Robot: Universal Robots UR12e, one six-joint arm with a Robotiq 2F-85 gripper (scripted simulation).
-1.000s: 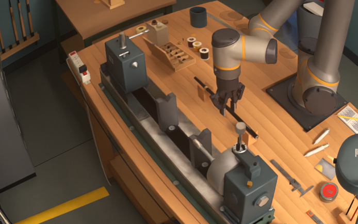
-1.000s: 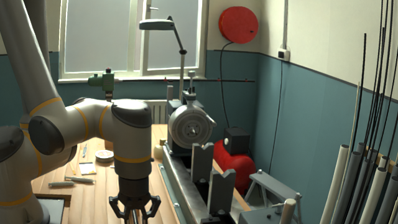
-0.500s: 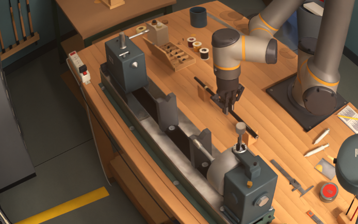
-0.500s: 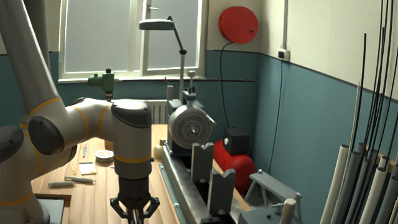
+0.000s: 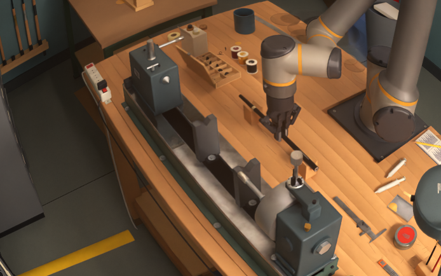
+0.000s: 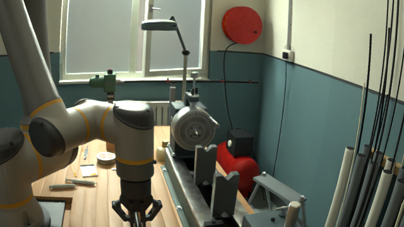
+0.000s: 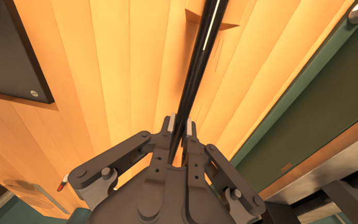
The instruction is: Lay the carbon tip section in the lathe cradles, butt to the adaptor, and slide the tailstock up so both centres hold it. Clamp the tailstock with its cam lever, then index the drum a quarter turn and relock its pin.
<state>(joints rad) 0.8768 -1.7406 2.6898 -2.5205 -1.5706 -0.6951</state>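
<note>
The carbon tip section [image 5: 278, 132] [image 7: 196, 71] is a thin black rod lying across two small wooden blocks [image 5: 252, 114] on the bench, beside the lathe. I have my gripper [image 5: 280, 134] [image 7: 179, 125] [image 6: 136, 217] closed around its middle, and the rod runs on past my fingers both ways. The lathe bed carries two grey V cradles [image 5: 205, 135] [image 5: 247, 182], both empty. The tailstock [image 5: 155, 79] stands at the far end of the bed. The drum [image 5: 271, 211] with its adaptor [image 5: 249, 185] sits at the near end, below a knobbed pin [image 5: 296, 169].
The arm's base plate [image 5: 377, 128] lies to the right on the bench. A tray of small parts [image 5: 214, 68], thread spools [image 5: 243, 58] and a blue cup [image 5: 244, 20] sit behind my gripper. A calliper [image 5: 359, 223] and a red tin [image 5: 405, 236] lie near the front right.
</note>
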